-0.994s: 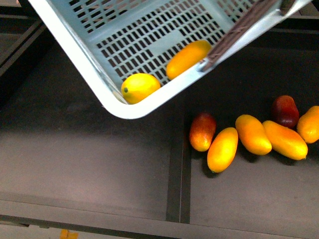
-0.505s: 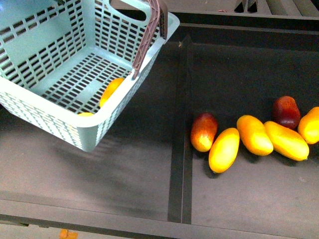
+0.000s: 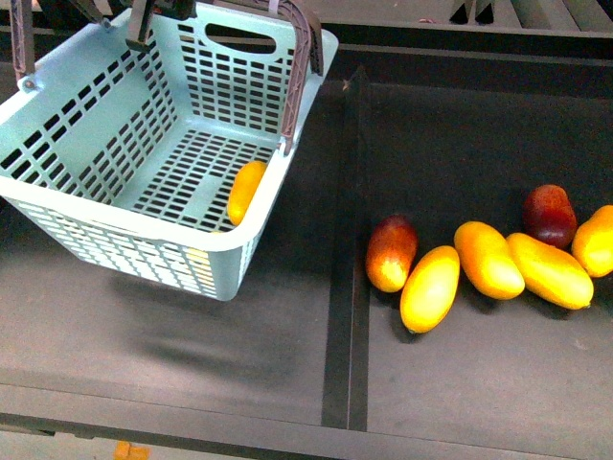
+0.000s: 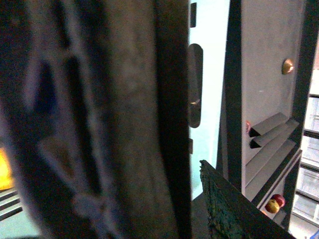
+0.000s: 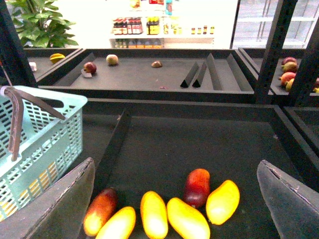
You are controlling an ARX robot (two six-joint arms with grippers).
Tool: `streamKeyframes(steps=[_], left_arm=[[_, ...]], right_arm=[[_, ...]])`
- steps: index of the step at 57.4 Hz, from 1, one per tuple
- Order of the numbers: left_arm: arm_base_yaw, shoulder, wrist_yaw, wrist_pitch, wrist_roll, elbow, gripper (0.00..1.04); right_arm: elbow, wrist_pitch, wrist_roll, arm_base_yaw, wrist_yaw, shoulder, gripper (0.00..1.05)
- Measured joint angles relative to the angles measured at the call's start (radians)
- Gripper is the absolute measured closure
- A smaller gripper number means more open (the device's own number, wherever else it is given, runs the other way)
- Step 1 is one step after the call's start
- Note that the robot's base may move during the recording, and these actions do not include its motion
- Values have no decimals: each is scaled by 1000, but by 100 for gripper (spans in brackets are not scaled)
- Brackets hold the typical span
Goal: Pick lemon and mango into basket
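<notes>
The turquoise basket (image 3: 124, 216) hangs tilted at the left rear, a little above the dark shelf, with its shadow below. My left gripper (image 3: 144, 19) is shut on its brown-grey handle (image 4: 99, 119), which fills the left wrist view. One yellow-orange mango (image 3: 247, 190) lies inside against the near right corner. The lemon is almost hidden behind the near wall; only a yellow patch (image 3: 198, 257) shows through the slots. My right gripper (image 5: 175, 163) is open and empty above the loose fruit. The basket also shows in the right wrist view (image 5: 45, 134).
Several loose yellow-orange mangoes (image 3: 429, 287) lie in the right bin with a red-orange one (image 3: 390, 252) and a dark-red one (image 3: 548, 213). A raised divider (image 3: 345, 287) splits the shelf. More shelves with fruit stand behind (image 5: 149, 69).
The basket, steeply tipped and close to the camera a second ago, has swung down and away to the left rear and levelled. The lemon slid out of sight behind the near wall.
</notes>
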Motion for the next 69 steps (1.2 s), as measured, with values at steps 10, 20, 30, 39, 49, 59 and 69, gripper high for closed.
streamKeyframes(steps=[10, 20, 30, 39, 49, 59, 69], left_arm=[[14, -40, 10, 19, -6, -85, 78], [22, -77, -39, 60, -14, -146, 62], [22, -208, -145, 117, -64, -264, 28], [11, -364, -306, -38, -130, -374, 6], [-16, -437, -262, -70, -56, -448, 12], [51, -595, -97, 1038, 980, -1018, 49], [112, -780, -53, 1251, 1403, -1234, 83]], right_arm=[[0, 0, 0, 0, 0, -1, 9], [0, 0, 0, 0, 0, -1, 9], [0, 0, 0, 0, 0, -1, 9], [0, 0, 0, 0, 0, -1, 9], [0, 0, 0, 0, 0, -1, 9], [0, 0, 0, 0, 1, -1, 9], [0, 0, 0, 0, 0, -1, 9]])
